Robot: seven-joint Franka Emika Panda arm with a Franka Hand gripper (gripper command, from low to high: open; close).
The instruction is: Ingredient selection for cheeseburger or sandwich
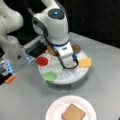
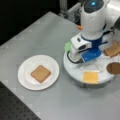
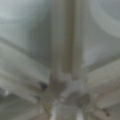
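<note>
Hovering low over tray [image 1: 75, 75] centre, gripper [image 2: 87, 56] (jaws' state: cannot tell); toast [image 2: 40, 73] plated; descend squarely onto one piece.

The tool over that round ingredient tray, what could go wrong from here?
The arm's wrist hangs low over the middle of the white tray, hiding the tool in both front views, so a blind descent might hit the tray's dividers.

The cheese and lettuce sit at the tray's rim and could be nudged off.

One toast lies on the plate; a careless drop could shift it.
</note>
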